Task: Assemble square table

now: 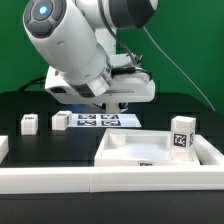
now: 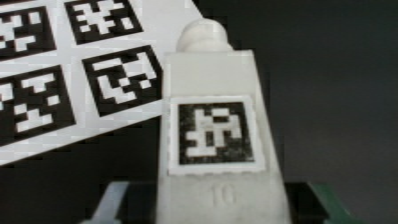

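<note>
White leg (image 2: 214, 130), tagged, is seen only in the wrist view, grasped between the jaws of the gripper (image 2: 217, 203), marker board (image 2: 71, 70) behind; the tabletop (image 1: 125, 150) is shown only in the exterior view.

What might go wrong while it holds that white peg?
The gripper pinches the held leg only near one end, so the leg may tilt or slip. On the way to the tabletop, it might bump the upright leg at the near right corner.

Marker board (image 1: 105, 120) behind tabletop (image 1: 130, 148), one leg (image 1: 181, 133) upright at its near right corner, another leg (image 2: 217, 130) in pincer (image 2: 217, 200)
</note>
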